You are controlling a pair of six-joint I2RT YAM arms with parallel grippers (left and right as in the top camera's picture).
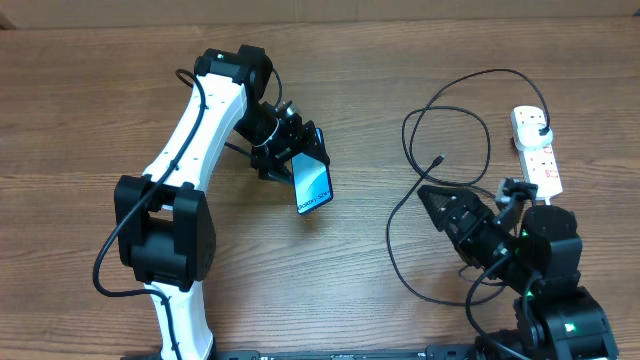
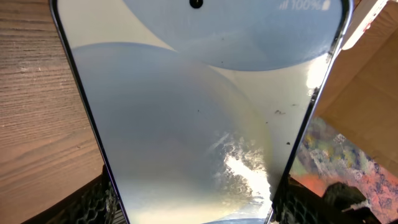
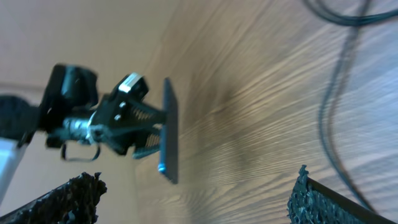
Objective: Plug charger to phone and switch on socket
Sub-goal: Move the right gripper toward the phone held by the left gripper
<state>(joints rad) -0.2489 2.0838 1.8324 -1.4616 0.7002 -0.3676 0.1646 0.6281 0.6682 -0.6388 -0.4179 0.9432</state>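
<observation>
The left gripper (image 1: 297, 162) clamps the slick, rigid phone (image 1: 313, 186) by its edges; the right gripper (image 1: 435, 203) gapes empty; the limp charger (image 1: 404, 128) wants pinching just behind its connector tip (image 1: 440, 158).

Centre: bare desk (image 1: 355, 150) between phone (image 1: 312, 182) and charger (image 1: 404, 128) loops, open near to far.
Left: left arm (image 1: 190, 140) and the phone it holds bar the way.
Right: charger loops and socket (image 1: 537, 150) crowd the desk.
</observation>
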